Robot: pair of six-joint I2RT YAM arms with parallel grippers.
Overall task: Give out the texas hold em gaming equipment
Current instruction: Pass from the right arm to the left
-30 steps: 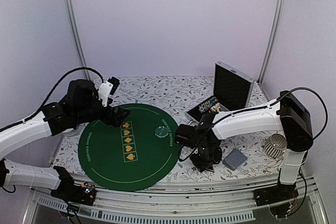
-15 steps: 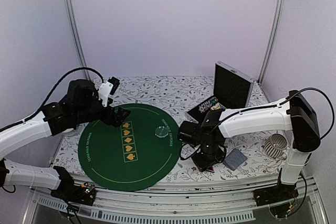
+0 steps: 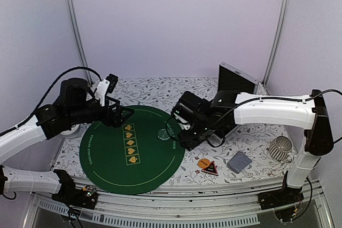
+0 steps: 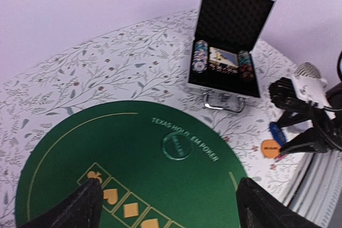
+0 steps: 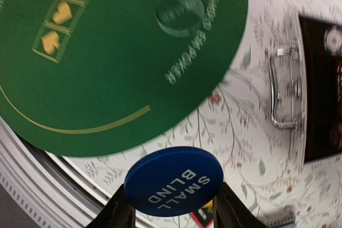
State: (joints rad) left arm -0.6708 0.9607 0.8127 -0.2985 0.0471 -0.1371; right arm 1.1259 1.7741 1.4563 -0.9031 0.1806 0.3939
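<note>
Blue and marked SMALL BLIND in white, a blue disc sits pinched by its edges in the right end effector, low in the wrist view. A second ago that end effector hung low over the floral bench right of the green mat. Now its arm has swung up and left to the mat's right edge in the top view. The move has uncovered an orange disc and a red-black triangle token, which lie touching on the floral bench just right of the mat. The left arm has drawn back slightly toward the left of the frame. The left end effector stands wide open with nothing between its fingers.

The clear disc lies flat on the mat near its right edge, where it was before. Grey-blue playing cards rest on the bench right of the token, beside a white ribbed cup. Striped poker chips stand in rows inside the open case at the upper right of the left wrist view.
</note>
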